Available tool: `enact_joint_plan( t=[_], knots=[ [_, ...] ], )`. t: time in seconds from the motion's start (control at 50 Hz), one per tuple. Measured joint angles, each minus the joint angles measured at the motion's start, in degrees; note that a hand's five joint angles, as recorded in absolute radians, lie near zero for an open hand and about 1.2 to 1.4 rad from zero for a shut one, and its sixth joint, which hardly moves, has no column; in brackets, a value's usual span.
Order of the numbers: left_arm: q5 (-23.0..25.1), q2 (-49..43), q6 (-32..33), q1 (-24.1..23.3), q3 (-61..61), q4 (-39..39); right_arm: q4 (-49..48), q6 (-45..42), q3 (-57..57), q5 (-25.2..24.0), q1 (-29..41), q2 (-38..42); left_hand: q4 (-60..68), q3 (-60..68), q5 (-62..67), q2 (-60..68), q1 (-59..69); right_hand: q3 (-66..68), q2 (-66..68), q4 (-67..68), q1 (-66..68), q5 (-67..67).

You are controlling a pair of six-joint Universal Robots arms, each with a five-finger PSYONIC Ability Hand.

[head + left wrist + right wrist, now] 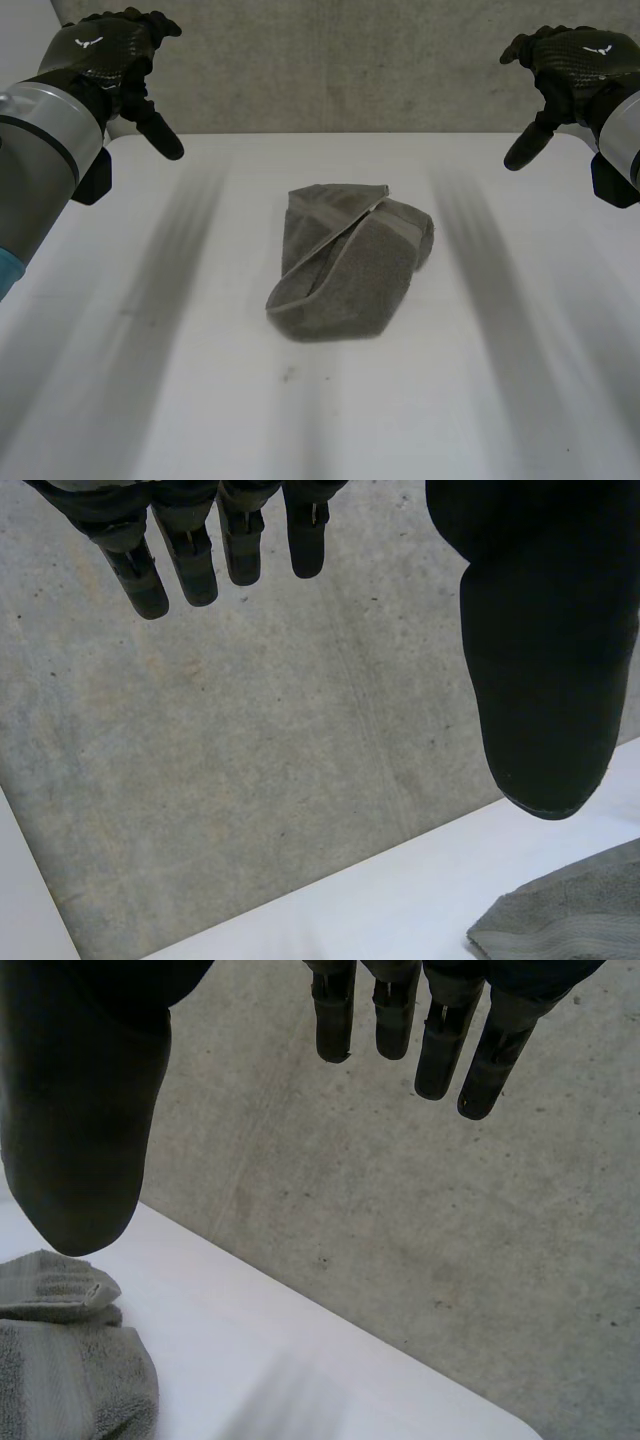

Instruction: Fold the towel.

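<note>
While the grey towel (350, 265) lies loosely bunched and half folded in the middle of the white surface (200, 400), the left hand (110, 50) hangs above the far left edge, well apart from it, its fingers (190, 560) straight and spread from the thumb, holding nothing. At the far right, the right hand (575, 55) is raised the same way, fingers (440, 1050) extended and empty. Grey concrete (250, 760) lies beyond the surface.

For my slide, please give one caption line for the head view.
Grey towel lies loosely folded on the white table; left hand and right hand hover open, touching nothing.
</note>
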Motion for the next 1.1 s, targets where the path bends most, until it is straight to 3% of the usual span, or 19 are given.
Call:
enact_joint_plan(
  t=[0.42, 0.62, 0.72, 0.84, 0.98, 1.1],
  knots=[
    [1.24, -0.14, 0.6, -0.04, -0.81, -0.75, -0.59, -4.55, 0.25, -1.67, 0.24, 0.12, -0.25, -0.23, -0.04, -0.27, -0.31, 0.0, 0.03, 0.0, 0.0, 0.0],
    [11.36, -4.7, 5.92, 0.46, -3.35, 0.18, 0.01, -17.43, 2.44, -9.41, 0.78, 2.5, -0.11, -0.1, -0.04, -0.13, -0.16, 0.0, 0.03, 0.0, 0.0, 0.0],
    [15.32, -10.36, 14.18, 0.86, -3.85, 1.92, -0.21, -22.01, 2.95, -15.3, 0.87, 6.84, -0.01, -0.08, -0.04, -0.04, -0.11, 0.0, 0.03, 0.0, 0.0, 0.0],
    [16.57, -17.07, 22.48, 1.01, -3.94, 4.96, -0.66, -24.32, 1.9, -19.74, 1.67, 13.85, 0.06, 0.06, -0.04, 0.08, -0.11, 0.0, 0.03, 0.0, 0.0, 0.0],
    [19.23, -23.71, 25.07, 0.67, -2.91, 8.29, -1.7, -24.92, -1.3, -21.22, 4.24, 22.49, 0.11, 0.18, -0.04, 0.17, -0.11, 0.05, 0.03, 0.0, 0.21, 0.15],
    [22.92, -30.57, 24.67, -1.2, 2.05, 11.56, -3.05, -24.12, -6.38, -19.16, 6.71, 30.06, 0.12, 0.18, -0.04, 0.17, -0.11, 1.75, 1.92, 1.07, 2.39, 2.13]
  ],
)
